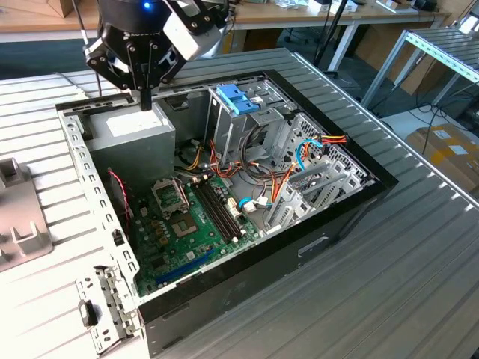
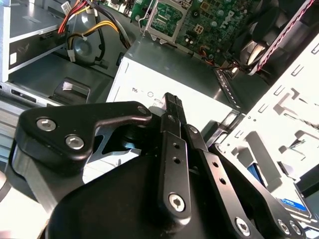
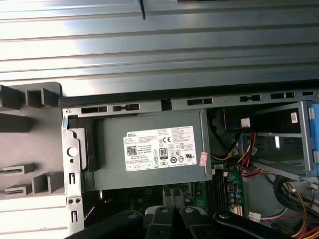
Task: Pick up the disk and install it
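Hand [image 1: 146, 103] hangs empty, fingers pressed together, just above the grey power-supply box [image 1: 138, 131] in the open computer case [image 1: 378, 187] on the table [image 1: 389, 299].

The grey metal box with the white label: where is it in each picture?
Exterior view: grey box in the far corner of the case, toward the exterior view's left.
Second wrist view: grey box just past the gripper.
First wrist view: grey box against the case's slotted rail, label showing.
Shared landmark: the green motherboard beside it.

white printed label [image 3: 164, 148], on grey power-supply box [image 3: 112, 167]
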You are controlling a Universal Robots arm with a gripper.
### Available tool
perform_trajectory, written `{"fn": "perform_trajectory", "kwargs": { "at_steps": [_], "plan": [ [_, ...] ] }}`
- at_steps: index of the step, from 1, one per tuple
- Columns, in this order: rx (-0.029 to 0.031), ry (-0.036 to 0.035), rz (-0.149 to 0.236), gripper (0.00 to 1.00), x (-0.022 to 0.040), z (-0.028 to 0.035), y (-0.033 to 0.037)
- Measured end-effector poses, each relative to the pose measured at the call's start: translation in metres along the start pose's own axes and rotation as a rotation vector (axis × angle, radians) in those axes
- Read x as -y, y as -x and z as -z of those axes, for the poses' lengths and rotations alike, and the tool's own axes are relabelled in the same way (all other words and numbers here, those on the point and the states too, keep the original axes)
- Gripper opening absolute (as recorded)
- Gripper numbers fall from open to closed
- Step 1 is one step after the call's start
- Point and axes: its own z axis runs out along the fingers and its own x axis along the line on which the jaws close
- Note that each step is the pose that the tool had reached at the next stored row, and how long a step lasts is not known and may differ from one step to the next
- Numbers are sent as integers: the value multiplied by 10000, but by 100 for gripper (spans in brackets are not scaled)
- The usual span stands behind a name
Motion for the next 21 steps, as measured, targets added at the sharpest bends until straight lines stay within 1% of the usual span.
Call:
{"fn": "perform_trajectory", "kwargs": {
  "at_steps": [13,21],
  "plan": [
    [0,0,0,11,2,1,-31],
    [0,0,0,11,5,2,-63]
  ]
}}
